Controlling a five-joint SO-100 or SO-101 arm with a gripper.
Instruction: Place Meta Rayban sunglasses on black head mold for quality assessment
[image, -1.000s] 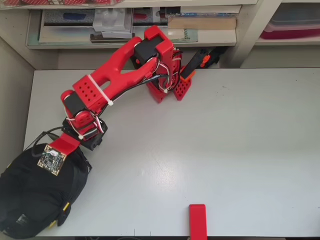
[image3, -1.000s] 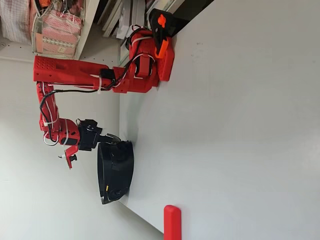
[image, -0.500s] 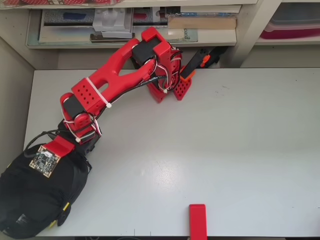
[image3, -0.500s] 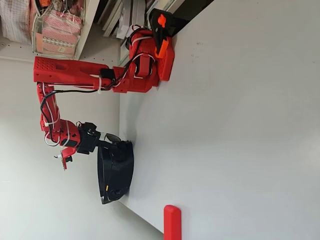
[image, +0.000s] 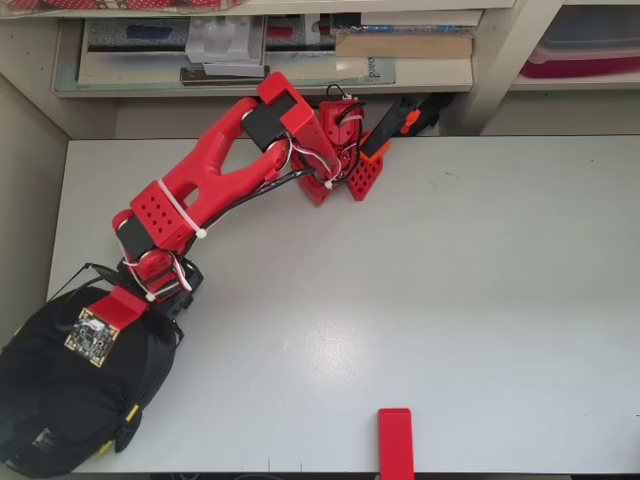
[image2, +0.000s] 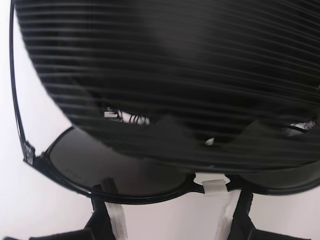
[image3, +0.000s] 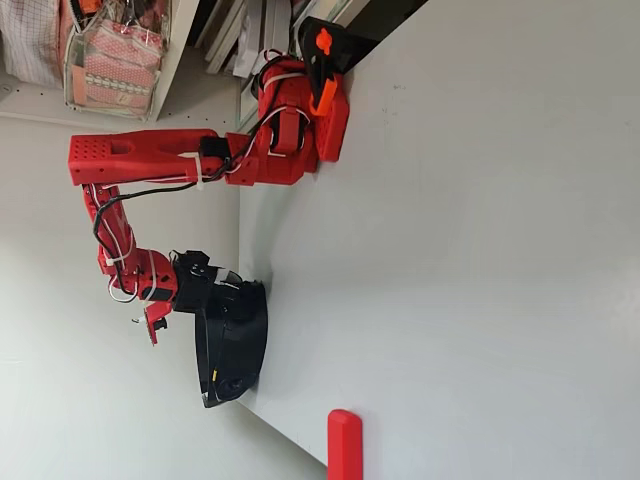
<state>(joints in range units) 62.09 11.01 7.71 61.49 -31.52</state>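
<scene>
The head mold (image: 70, 400) fills the lower left corner of the overhead view, at the table (image: 450, 300) edge — a big ribbed matte-black form that looks heavy and rigid enough to stay put under a light push. In the wrist view its ribbed surface (image2: 170, 75) crowds the upper frame, with the sunglasses (image2: 125, 172) pressed up close beneath it.

The sunglasses look light, thin and fragile: slim wire rims, dark round lenses that would smudge or scratch, and a long temple running up the left edge of the wrist view, likely springy. The bridge is the sensible hold, and the gripper (image2: 170, 210) stands open there, its taped fingers (image2: 116, 220) rising from the bottom edge to either side of the bridge — the exact contact is hard to make out.

The red arm (image: 200, 190) reaches from upper centre down to the mold. A small red block (image: 395, 440) lies at the bottom edge, well apart. Nothing stands between glasses and mold.
</scene>
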